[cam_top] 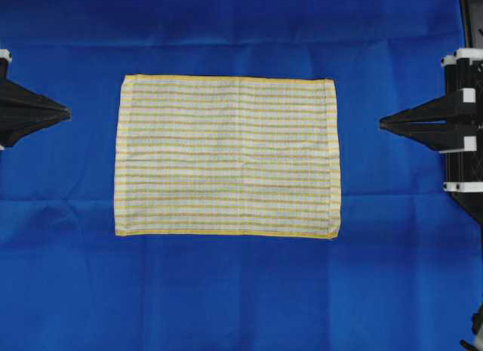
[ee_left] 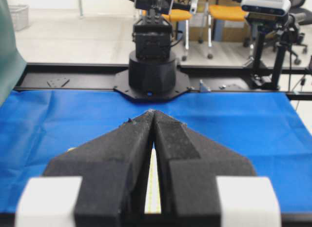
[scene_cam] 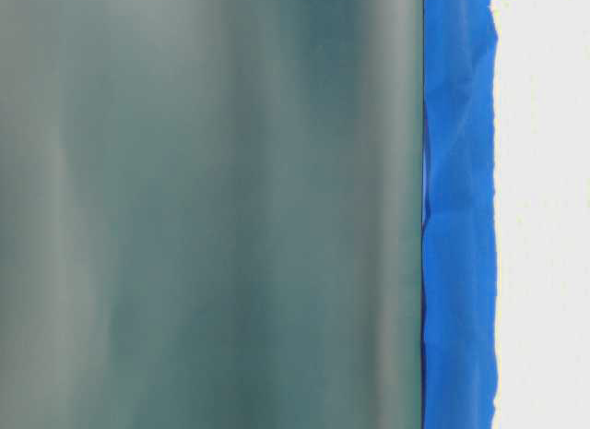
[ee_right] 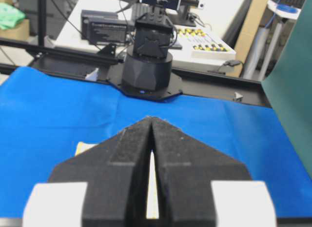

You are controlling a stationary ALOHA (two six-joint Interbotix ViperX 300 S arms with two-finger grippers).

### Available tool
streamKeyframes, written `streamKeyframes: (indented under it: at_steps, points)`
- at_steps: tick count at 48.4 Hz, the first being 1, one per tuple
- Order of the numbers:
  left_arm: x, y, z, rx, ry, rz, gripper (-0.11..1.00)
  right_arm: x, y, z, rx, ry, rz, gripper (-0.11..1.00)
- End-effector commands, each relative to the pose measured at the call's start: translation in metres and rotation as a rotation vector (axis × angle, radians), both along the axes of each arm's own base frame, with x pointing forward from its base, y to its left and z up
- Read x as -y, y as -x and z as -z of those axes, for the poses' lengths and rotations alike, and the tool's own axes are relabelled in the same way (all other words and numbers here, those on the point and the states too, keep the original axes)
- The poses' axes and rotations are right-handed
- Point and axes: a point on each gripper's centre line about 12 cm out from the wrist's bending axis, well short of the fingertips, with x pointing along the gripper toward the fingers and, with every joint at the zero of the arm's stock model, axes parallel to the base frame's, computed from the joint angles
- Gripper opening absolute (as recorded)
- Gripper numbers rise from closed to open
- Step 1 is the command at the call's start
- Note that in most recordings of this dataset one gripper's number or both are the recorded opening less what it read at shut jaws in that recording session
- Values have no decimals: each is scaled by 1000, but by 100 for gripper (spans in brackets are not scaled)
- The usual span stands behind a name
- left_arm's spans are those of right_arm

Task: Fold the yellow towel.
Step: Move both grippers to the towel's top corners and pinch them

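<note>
The yellow towel (cam_top: 226,156) lies flat and spread out in the middle of the blue cloth, white with fine yellow stripes and yellow hems. My left gripper (cam_top: 68,112) is shut and empty at the left edge, apart from the towel's left hem. My right gripper (cam_top: 381,123) is shut and empty at the right, apart from the towel's right hem. In the left wrist view the gripper (ee_left: 152,112) has its tips together, and a strip of towel (ee_left: 153,188) shows through the slit. In the right wrist view the gripper (ee_right: 150,119) is shut too, with a towel corner (ee_right: 84,149) beside it.
The plain blue cloth (cam_top: 241,290) covers the table. The opposite arm's base (ee_left: 152,71) stands at the far edge in the left wrist view, and likewise the other base (ee_right: 147,66) in the right wrist view. A green backdrop (scene_cam: 212,208) fills most of the table-level view.
</note>
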Motion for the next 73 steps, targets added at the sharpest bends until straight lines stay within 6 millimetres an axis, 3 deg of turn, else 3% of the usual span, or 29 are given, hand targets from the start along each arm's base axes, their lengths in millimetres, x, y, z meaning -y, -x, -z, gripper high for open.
streamKeyframes:
  at_steps: [1,15,30,34,43,46,53,73]
  points:
    - [-7,-2,-1,-6,16,-36,0,3,-4,-4,3,-5,15,0]
    - [-32,-11,27,-170,-7,-154,0,38,-22,15,-197,-71,175,0]
    - [-71,-27,77,-388,19,-300,2,85,-39,61,-399,-161,354,2]
    - [-79,-31,91,-442,32,-325,18,94,-44,73,-452,-179,383,16]
    - [-95,-39,122,-517,58,-373,73,112,-52,111,-587,-218,434,72]
    - [-100,-43,133,-539,62,-383,85,118,-52,123,-618,-231,455,75]
    - [-110,-50,158,-587,77,-405,79,129,-53,148,-671,-260,492,66]
    - [-131,-65,210,-682,109,-444,77,139,-55,196,-752,-319,544,65]
